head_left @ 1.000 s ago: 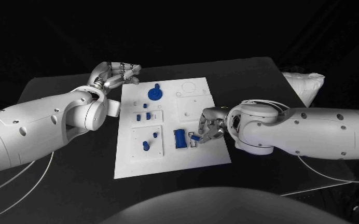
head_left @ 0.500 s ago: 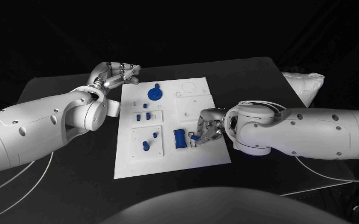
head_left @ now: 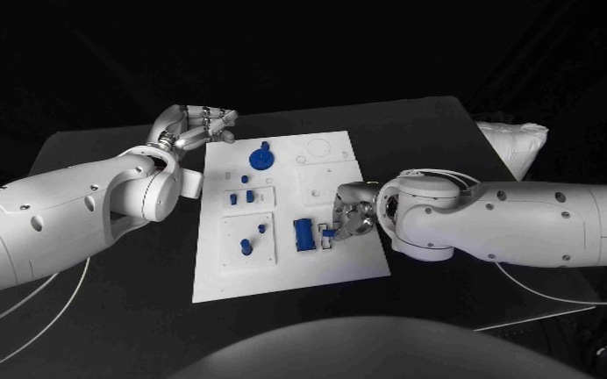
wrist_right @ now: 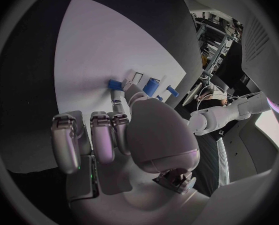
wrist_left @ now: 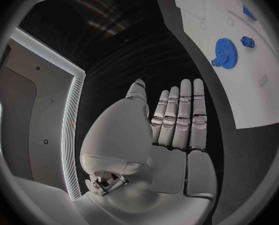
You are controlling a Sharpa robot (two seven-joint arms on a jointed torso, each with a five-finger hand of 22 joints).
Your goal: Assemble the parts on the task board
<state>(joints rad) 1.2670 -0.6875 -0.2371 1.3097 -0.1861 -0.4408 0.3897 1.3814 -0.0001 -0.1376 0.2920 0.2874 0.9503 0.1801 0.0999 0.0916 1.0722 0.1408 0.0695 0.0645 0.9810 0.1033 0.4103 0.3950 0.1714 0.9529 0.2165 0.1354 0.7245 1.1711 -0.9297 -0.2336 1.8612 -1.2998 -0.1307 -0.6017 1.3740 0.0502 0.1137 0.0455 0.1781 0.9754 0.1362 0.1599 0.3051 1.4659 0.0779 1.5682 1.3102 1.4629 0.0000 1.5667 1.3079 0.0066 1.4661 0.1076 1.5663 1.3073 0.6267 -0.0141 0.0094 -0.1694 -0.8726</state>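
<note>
The white task board [head_left: 332, 269] lies in the middle of the black table. A blue gear [head_left: 260, 157] sits near its far end, small blue parts [head_left: 243, 196] stand mid-board, and a blue block [head_left: 303, 234] lies near its right side. My right hand [head_left: 346, 220] hovers over the board's right edge and pinches a small blue part [head_left: 328, 232] beside the block. In the right wrist view the small blue part [wrist_right: 115, 84] sits at my right hand's [wrist_right: 139, 130] fingertips, the other fingers curled. My left hand [head_left: 192, 125] is off the board's far left corner, flat and holding nothing [wrist_left: 171, 130].
A white crumpled bag [head_left: 512, 146] lies at the table's far right edge. White cables [head_left: 532, 275] trail under the right arm and off the left side. The left wrist view shows the gear [wrist_left: 226, 50] on the board [wrist_left: 252, 95], apart from the fingers.
My right arm and hand have edged slightly left toward the blue block, still with the small part. The left hand has not moved.
</note>
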